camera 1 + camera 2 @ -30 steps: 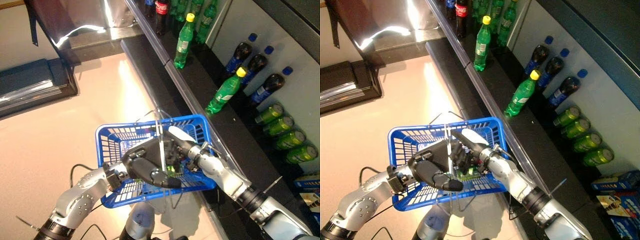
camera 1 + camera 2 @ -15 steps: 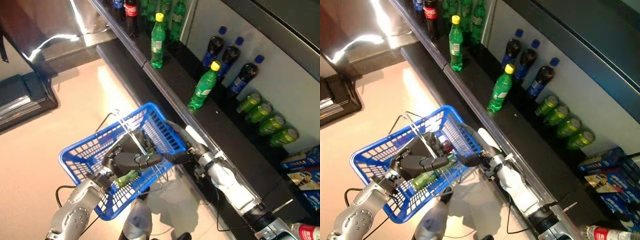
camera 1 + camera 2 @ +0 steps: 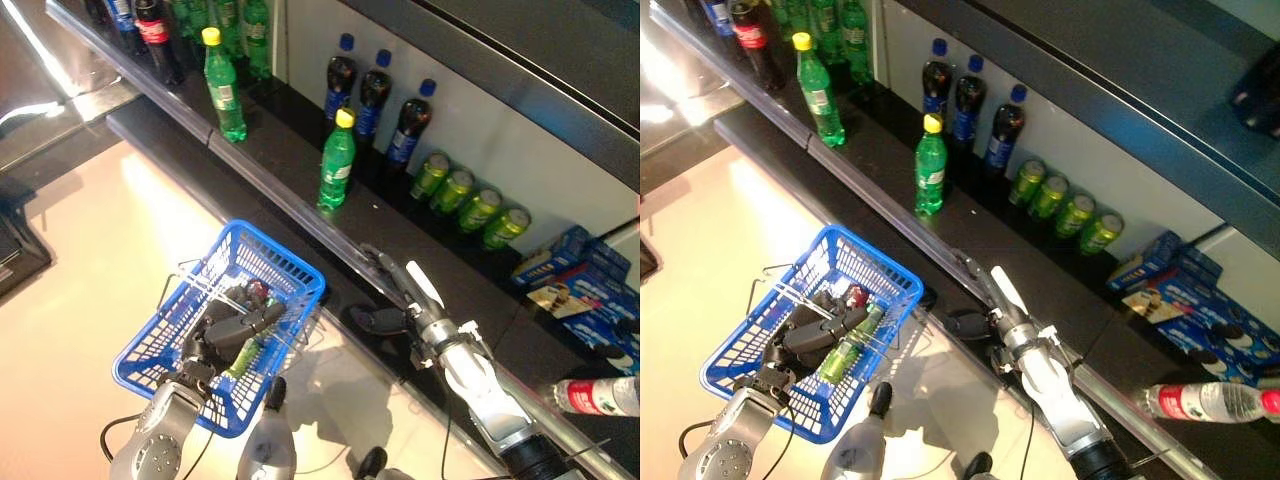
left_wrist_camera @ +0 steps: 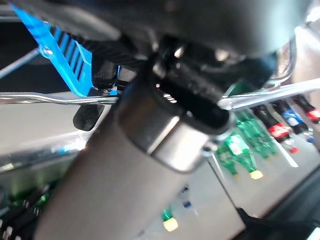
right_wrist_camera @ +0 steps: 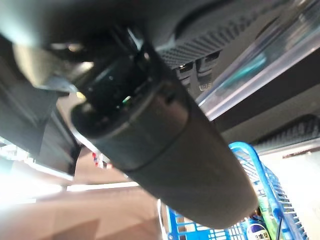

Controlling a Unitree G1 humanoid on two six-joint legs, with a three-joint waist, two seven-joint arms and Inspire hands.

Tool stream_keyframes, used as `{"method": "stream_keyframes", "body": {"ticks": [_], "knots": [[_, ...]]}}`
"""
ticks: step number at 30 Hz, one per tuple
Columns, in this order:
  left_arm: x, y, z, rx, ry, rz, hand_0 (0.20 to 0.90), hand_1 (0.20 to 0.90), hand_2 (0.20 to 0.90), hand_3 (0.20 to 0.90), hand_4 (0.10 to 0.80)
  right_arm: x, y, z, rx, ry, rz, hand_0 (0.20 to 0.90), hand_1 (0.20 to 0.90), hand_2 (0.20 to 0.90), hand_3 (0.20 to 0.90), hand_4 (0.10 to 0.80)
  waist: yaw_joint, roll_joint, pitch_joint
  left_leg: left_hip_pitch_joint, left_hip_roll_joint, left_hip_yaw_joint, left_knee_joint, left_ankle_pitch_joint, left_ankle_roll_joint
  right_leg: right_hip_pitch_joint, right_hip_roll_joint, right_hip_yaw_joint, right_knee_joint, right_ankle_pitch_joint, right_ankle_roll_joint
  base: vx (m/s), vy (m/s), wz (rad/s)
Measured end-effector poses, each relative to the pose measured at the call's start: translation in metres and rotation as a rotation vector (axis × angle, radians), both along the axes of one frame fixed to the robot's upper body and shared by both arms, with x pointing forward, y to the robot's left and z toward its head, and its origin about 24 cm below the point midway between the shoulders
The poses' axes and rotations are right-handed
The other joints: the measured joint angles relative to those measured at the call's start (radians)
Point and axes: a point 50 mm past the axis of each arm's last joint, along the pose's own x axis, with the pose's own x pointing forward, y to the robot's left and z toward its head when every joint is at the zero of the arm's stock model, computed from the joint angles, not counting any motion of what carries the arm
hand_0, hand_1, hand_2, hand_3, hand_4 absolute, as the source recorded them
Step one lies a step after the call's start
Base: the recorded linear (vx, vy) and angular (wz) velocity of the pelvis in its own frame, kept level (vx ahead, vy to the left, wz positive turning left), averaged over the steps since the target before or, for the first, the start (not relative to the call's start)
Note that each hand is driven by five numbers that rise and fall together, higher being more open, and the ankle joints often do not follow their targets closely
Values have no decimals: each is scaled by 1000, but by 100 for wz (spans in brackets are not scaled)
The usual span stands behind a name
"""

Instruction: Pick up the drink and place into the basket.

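My right hand (image 3: 992,305) is out of the basket now, centre-low in the frame against the shelf's front rail, white plate on its back, thumb pointing left, fingers straight and empty. Half a second ago it was reaching in at the basket rim; a second ago it was over the basket by the handles, without a drink. So the arm is moving along the shelf towards the clear bottle.

Left hand (image 3: 232,330) in the lower left sits over the blue basket (image 3: 165,368), fingers curled round the wire handles (image 3: 205,290), carrying it. Its wrist view shows wire and blue plastic up close, shelf bottles beyond.

A green bottle (image 3: 852,342) lies on its side inside the basket under the left hand, a small red-topped item (image 3: 855,296) beside it, can't tell what.

The whole view has swung since the earlier frames, more shelf showing: that's my head moving, not the stock. Green bottle with yellow cap (image 3: 337,160) stands upper centre on the shelf ledge (image 3: 300,215), dark bottles (image 3: 374,95) behind it, green cans (image 3: 468,200) to the right, a clear bottle (image 3: 1200,400) lying at the right edge.

I judge the placement not yet done; what's left is picking up the clear bottle and putting it in the basket.
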Motion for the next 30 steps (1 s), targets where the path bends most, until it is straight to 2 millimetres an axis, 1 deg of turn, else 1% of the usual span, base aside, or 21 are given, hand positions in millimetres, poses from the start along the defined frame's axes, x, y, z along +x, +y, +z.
{"method": "stream_keyframes", "body": {"ticks": [3,4,7,10,12,14,17,19,24,28,30], "knots": [[-2,4,-6,21,28,40,300,300,300,200,100,-4,-1,-5,0,29,18,900,900,900,900,800,-10,1,-1,18,9,30,-1,-7,-1,-3,3,10,0,8,-4,-12,-25,-29],[-2,7,-10,32,36,71,300,300,300,200,100,-6,-1,-9,-2,49,28,900,900,900,900,800,-21,0,-2,26,12,46,-1,-10,-1,-4,1,22,0,12,-4,-17,-29,-34],[-5,11,-21,30,75,109,300,300,300,200,100,-13,-5,-21,-8,101,35,900,900,900,900,800,-54,4,-21,28,14,55,-1,-11,0,-6,1,23,0,15,-5,-7,-22,-15],[-15,16,-45,37,166,171,300,300,300,200,100,-25,-17,-43,-21,197,15,900,900,900,900,800,-90,13,-56,33,20,76,-1,-16,-2,-15,3,47,0,17,-7,4,-32,-17],[-20,16,-56,31,213,193,300,300,300,200,100,-30,-22,-52,-29,239,-2,900,900,900,900,800,-109,17,-65,35,22,79,-1,-17,-3,-14,5,49,0,17,-7,5,-17,-10],[-28,16,-73,28,283,214,300,300,300,200,100,-37,-28,-64,-39,291,-25,900,900,900,900,800,-122,21,-75,43,26,86,-2,-19,-5,-12,8,53,0,17,-7,14,-25,-9],[-40,20,-91,54,378,234,300,300,300,200,100,-44,-35,-75,-56,339,-50,900,900,900,900,800,-144,24,-91,46,35,102,-2,-20,-7,-13,13,62,-1,17,-8,16,-23,-8],[-48,23,-100,78,429,242,300,300,300,200,100,-48,-37,-79,-68,355,-59,900,900,900,900,800,-157,26,-103,47,35,104,-2,-20,-7,-13,12,62,-1,17,-8,0,0,0],[-59,27,-112,118,498,244,300,300,300,200,100,-58,-44,-95,-74,423,-103,900,900,900,900,800,-171,29,-131,49,34,107,-2,-20,-6,-13,11,66,-1,18,-9,0,0,0],[-67,30,-120,125,549,258,300,300,300,200,100,-62,-46,-106,-55,466,-150,900,900,900,900,800,-195,38,-153,64,34,118,-3,-22,-5,-7,10,77,-1,18,-9,17,4,-7],[-77,32,-129,126,607,271,300,300,300,200,100,-70,-52,-118,-66,522,-190,900,900,900,900,800,-214,48,-180,68,35,121,-9,-27,-2,-9,10,79,-1,18,-9,14,0,-7]]}}
